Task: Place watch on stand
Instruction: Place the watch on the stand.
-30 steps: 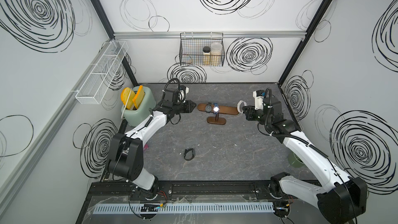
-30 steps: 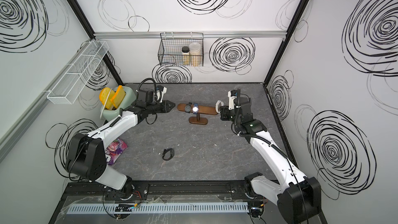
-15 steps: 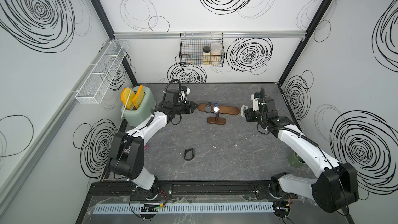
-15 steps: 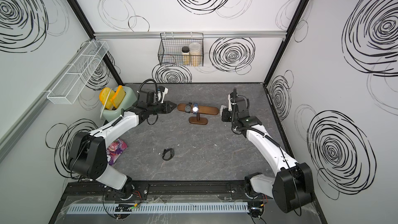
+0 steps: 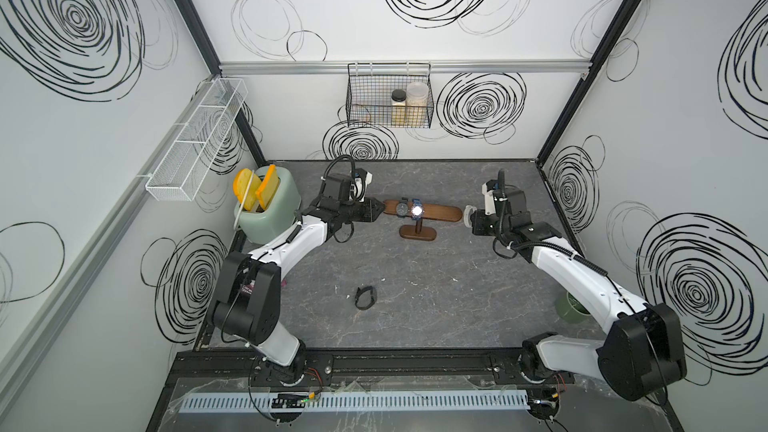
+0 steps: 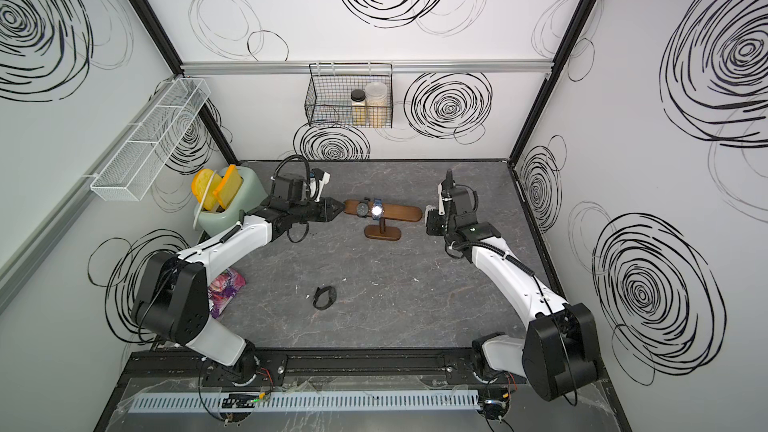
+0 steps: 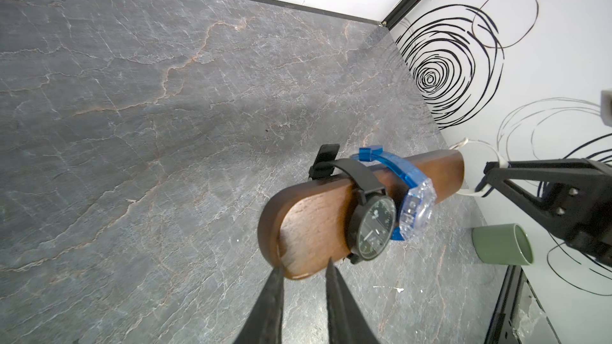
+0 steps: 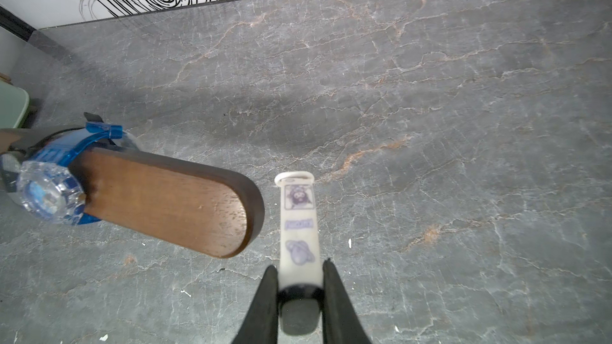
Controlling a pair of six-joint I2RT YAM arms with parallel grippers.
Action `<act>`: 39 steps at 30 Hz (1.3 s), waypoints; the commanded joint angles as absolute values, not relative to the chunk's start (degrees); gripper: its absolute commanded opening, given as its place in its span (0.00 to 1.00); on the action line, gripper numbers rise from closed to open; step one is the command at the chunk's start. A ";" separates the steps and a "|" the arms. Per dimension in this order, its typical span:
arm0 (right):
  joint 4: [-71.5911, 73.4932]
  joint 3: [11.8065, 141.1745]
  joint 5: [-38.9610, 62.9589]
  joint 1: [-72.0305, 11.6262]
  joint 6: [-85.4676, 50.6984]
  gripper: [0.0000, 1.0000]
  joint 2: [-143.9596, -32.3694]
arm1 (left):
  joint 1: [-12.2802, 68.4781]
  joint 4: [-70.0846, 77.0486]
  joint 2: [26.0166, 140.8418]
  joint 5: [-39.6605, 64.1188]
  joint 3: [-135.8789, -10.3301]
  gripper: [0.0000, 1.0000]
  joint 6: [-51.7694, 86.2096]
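Note:
The dark wooden stand (image 5: 440, 213) (image 6: 401, 214) stands at the back middle of the table. A black watch (image 7: 372, 223) and a translucent blue watch (image 7: 415, 206) are strapped round its bar. My left gripper (image 5: 377, 211) (image 7: 304, 266) is at the bar's left rounded end (image 7: 298, 229). Its jaws are slightly apart, their tips lie over that end, and table shows between them. My right gripper (image 5: 469, 219) (image 8: 298, 264) is shut on a white watch (image 8: 298, 220) with purple prints. It holds the watch just off the bar's right end (image 8: 198, 213).
A loose black watch band (image 5: 365, 297) lies mid-table. A mint toaster (image 5: 270, 209) with yellow toast stands back left, and a green mug (image 5: 571, 311) sits near the right wall. A wire basket (image 5: 388, 101) and a white wire shelf (image 5: 195, 139) hang on the walls. A colourful packet (image 6: 224, 288) lies by the left arm.
The right arm's wrist has shifted a little, while the white watch stays beside the bar's right end. The left arm has moved slightly toward the stand.

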State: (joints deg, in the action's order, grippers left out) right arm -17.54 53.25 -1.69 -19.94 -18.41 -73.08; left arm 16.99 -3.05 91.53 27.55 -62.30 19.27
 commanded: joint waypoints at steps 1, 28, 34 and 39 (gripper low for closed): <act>-16.52 54.32 -2.44 -20.94 -18.19 0.18 -73.96 | 17.32 -1.84 92.37 26.65 -62.31 0.27 17.88; -16.59 59.03 -3.33 -24.73 -18.93 0.18 -78.72 | 18.93 -2.22 93.34 25.31 -62.67 0.28 16.80; -16.50 60.67 -3.46 -26.22 -19.15 0.19 -80.53 | 19.32 -2.22 93.19 25.31 -62.75 0.28 16.79; -16.33 62.00 -3.91 -28.04 -19.68 0.19 -82.66 | 19.67 -2.31 92.99 25.22 -62.75 0.29 16.78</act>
